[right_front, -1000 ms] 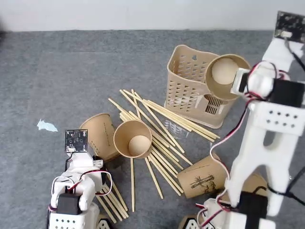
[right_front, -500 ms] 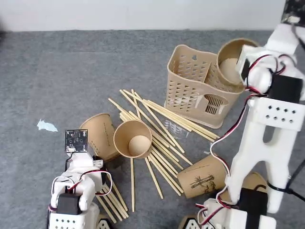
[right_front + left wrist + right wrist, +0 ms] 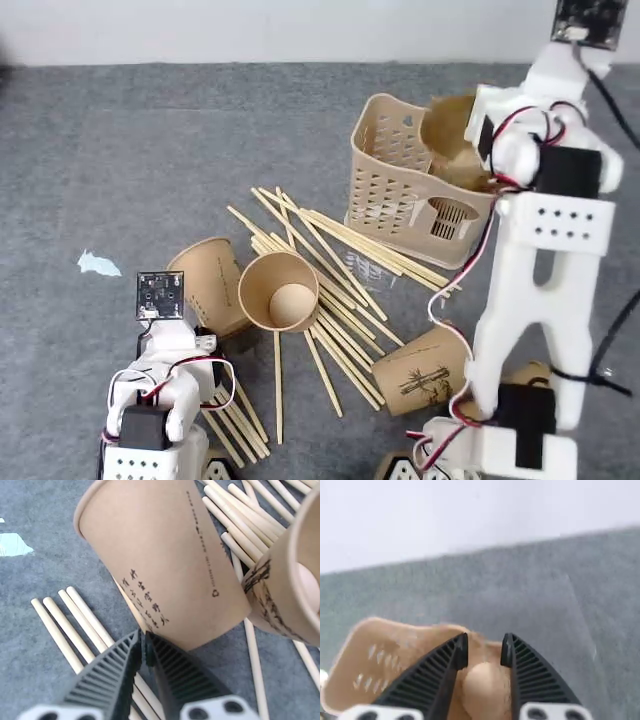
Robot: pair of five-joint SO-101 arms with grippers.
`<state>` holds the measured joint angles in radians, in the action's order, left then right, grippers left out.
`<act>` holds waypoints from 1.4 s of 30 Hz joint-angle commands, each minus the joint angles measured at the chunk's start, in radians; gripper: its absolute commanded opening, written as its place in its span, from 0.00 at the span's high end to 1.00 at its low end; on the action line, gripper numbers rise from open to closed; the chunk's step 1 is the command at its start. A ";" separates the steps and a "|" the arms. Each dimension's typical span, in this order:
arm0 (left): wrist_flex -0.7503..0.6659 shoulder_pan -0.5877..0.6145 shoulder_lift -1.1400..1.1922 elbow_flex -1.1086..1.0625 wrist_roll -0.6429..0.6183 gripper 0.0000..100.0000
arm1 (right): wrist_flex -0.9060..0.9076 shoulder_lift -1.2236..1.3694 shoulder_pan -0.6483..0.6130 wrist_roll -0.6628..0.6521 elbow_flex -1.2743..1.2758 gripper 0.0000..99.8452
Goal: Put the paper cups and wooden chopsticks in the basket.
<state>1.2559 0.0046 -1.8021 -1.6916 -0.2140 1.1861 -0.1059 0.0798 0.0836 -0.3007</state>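
- The right end effector [image 3: 485,642] is being held with its jaws apart over a paper cup [image 3: 450,128], which is being cradled, tilted, in the far right part of the basket [image 3: 390,185].
- The left end effector [image 3: 144,639] is being held with its jaws together, at the near left, just beside a toppled cup [image 3: 165,565].
- The wooden chopsticks [image 3: 340,270] are being carried, scattered, by the desk [image 3: 150,150].

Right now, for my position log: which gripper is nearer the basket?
Right. The right gripper hangs just over the basket; the left gripper sits far off, by the tipped cup.
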 commanded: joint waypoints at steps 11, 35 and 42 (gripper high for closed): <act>0.003 0.000 -0.017 0.008 0.003 0.99 | 0.041 0.015 0.041 0.009 -0.034 0.96; 0.003 0.000 -0.017 0.008 0.003 0.99 | 0.608 -0.251 0.360 -0.153 0.275 0.96; 0.003 0.000 -0.017 0.008 0.003 0.99 | 0.608 -0.251 0.460 -0.305 0.459 0.96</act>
<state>1.2559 0.0046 -1.8021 -1.6916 -0.2140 1.7522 -0.3069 0.4956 -0.1665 0.1335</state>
